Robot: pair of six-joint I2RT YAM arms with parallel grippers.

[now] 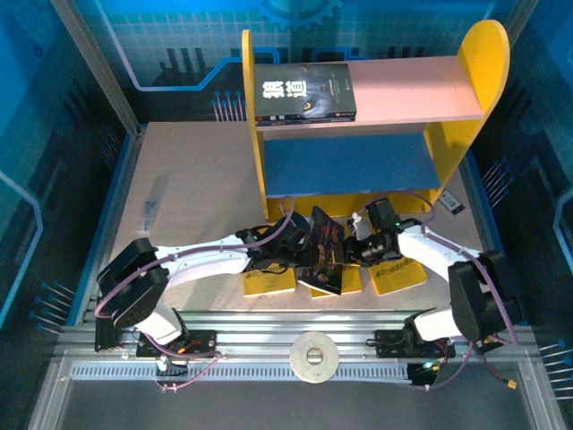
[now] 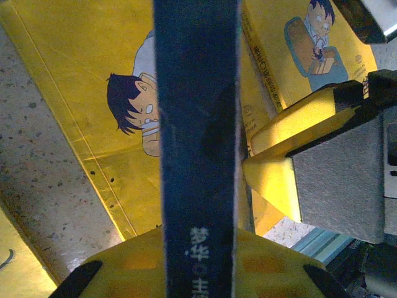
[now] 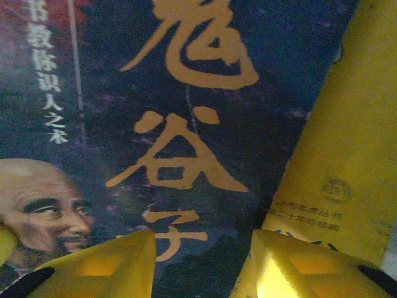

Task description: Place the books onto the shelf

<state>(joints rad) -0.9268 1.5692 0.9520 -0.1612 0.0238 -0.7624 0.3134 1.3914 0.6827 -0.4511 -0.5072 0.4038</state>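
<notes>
Metal nearest me: a flat ring (image 1: pixel 314 356) rests on the rails between the two arm bases. Just beyond it I see three thin yellow books (image 1: pixel 269 283) lying flat in a row on the table (image 1: pixel 197 188); the left wrist view shows the cartoon figure on their covers plainly. Over that row both arms reach in towards each other. My left gripper (image 2: pixel 198 264) is clamped on a dark book (image 2: pixel 198 124), which stands on edge with its blue spine and white characters running straight up between the fingers. My right gripper (image 3: pixel 201 264) sits just to the right of it, its two yellow fingertips (image 3: pixel 105 264) apart. Its camera looks onto a dark cover with large orange characters and a bald, bearded portrait at lower left. Whether those fingertips touch the cover I cannot tell. Further back on the right, a small dark object (image 1: pixel 452 203) lies on the table beside the shelf (image 1: pixel 488 63). The shelf stands at the far edge, and one wolf book (image 1: pixel 303 92) lies flat on the left part of its pink upper board, above the blue lower board.
</notes>
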